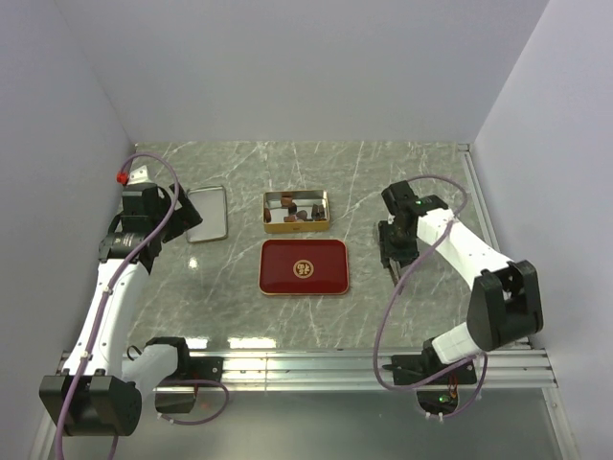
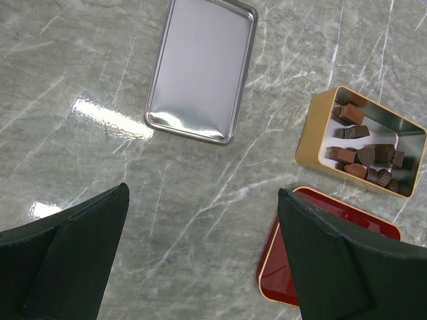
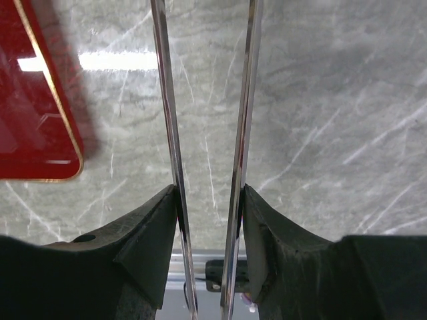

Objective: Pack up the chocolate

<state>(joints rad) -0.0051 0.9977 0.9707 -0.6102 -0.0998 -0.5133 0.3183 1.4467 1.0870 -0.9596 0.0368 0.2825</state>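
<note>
1. Left of the gold tin point(image 2: 313, 143), past the silver tray point(image 2: 200, 70), the left gripper point(image 2: 203, 197) hangs spread wide and holds nothing.
2. The chocolate point(image 2: 363, 157) lies inside the tin (brown pieces, number unclear).
3. On the tin's near side lies the red tray point(image 1: 326, 254).
4. Right of the tin, the right gripper point(image 3: 210, 193) clamps the tongs point(image 3: 167, 100). Their arms stand narrow and run alongside the red tray, so the chocolate lies to their left.

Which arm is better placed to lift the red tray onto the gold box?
Probably left. The left gripper is open and empty. The right gripper is shut on the tongs, so it would have to set them down before taking the red tray.
</note>
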